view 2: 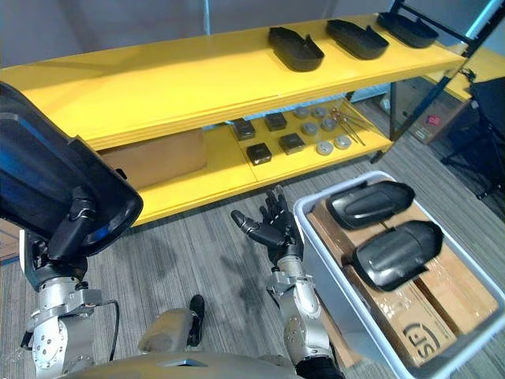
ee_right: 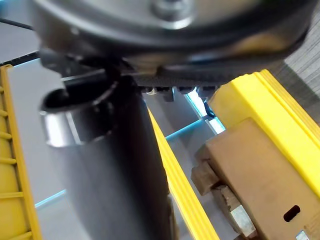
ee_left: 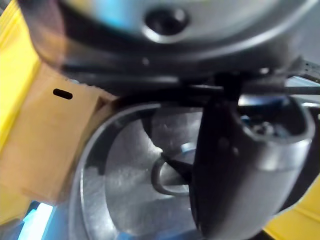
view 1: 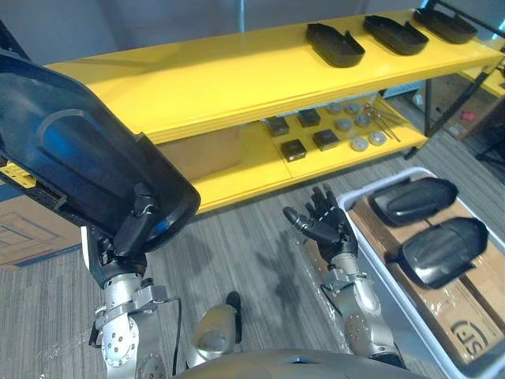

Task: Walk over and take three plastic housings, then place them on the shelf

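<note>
the left hand [view 1: 130,233] had its fingers clamped on the lower edge of a dark plastic housing [view 1: 71,158], raised near the yellow shelf's [view 1: 213,75] left end. the right hand [view 1: 327,225] hung with fingers spread, holding nothing, beside a grey bin [view 2: 359,316] containing two housings [view 2: 369,204] on cardboard [view 2: 442,300]. three housings [view 1: 335,43] lay at the top shelf's right end.

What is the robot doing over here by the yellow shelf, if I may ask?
The robot stands before the yellow shelf, its left hand gripping a large dark plastic housing held up near the shelf's left end. Its right hand is open and empty, palm up, beside the grey bin, where two more housings lie on cardboard. Three housings already sit on the shelf's top level.
</note>
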